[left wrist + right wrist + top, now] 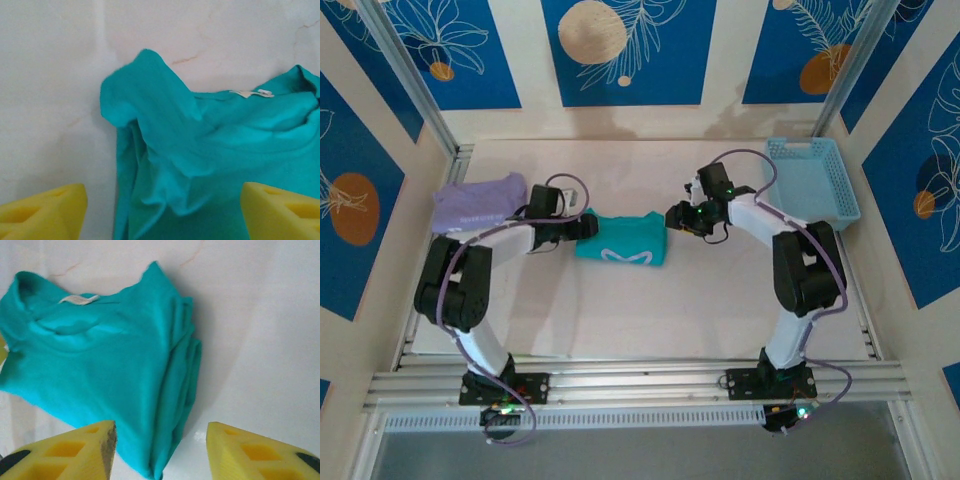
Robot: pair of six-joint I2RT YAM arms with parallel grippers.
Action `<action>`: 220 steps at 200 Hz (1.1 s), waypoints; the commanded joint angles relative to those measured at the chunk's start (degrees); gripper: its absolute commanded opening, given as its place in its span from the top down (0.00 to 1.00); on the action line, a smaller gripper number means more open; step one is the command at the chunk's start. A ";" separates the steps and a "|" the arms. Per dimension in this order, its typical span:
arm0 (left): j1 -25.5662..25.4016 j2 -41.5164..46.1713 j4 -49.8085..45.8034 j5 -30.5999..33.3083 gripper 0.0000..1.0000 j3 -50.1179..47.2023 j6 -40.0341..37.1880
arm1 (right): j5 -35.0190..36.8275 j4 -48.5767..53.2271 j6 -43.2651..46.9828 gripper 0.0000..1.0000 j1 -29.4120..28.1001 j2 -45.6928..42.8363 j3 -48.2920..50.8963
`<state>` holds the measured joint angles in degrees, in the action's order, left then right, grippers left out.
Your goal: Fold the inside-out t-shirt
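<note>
The lavender folded shirt (478, 200) lay well to the left of the teal t-shirt (625, 242), apart from it, probably set aside as a finished piece; the left gripper (582, 228) sat at the t-shirt's left edge, low over the table (650, 320). In the left wrist view its 2 yellow fingers (42, 212) stood wide apart, with the t-shirt's bunched layers (200, 150) lying below and between them; no cloth was pinched, so the left gripper (160, 215) held nothing.

The t-shirt itself lay as 1 compact bundle, several layers stacked, part of a whitish printed outline (625, 256) on its near side and a pale neck tag (252, 93) at its far edge; judged from that, the fold looked largely done, though 1 flap on the left edge stood up loosely.

The right gripper (678, 218) sat just beside the t-shirt's right edge, so that 1 arm flanked each end. In the right wrist view its fingers (75, 450) were parted, less widely, and the stacked edge of the t-shirt (125, 370) ran down between them; whether a pad touched the cloth was unclear, but nothing was clamped in the right gripper (160, 450).

The blue basket (815, 180) stood well to the right of the t-shirt.
</note>
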<state>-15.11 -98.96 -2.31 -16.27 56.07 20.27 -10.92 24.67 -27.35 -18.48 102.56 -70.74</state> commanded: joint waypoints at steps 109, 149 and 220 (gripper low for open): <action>-2.03 -10.18 7.31 -16.54 0.33 -1.01 5.36 | 0.26 -4.97 -3.94 0.63 -5.41 7.83 5.08; -2.33 -11.02 9.80 -19.41 0.52 0.54 7.31 | 0.90 -4.54 -3.50 0.65 -5.34 7.58 4.61; -1.14 -9.91 8.78 -18.27 1.00 1.41 4.70 | 1.47 -3.52 -2.40 0.64 -4.23 5.39 4.35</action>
<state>-16.64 -109.91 7.73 -33.04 56.73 26.83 -10.33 19.33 -30.61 -23.16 110.37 -67.00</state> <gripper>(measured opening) 0.058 0.351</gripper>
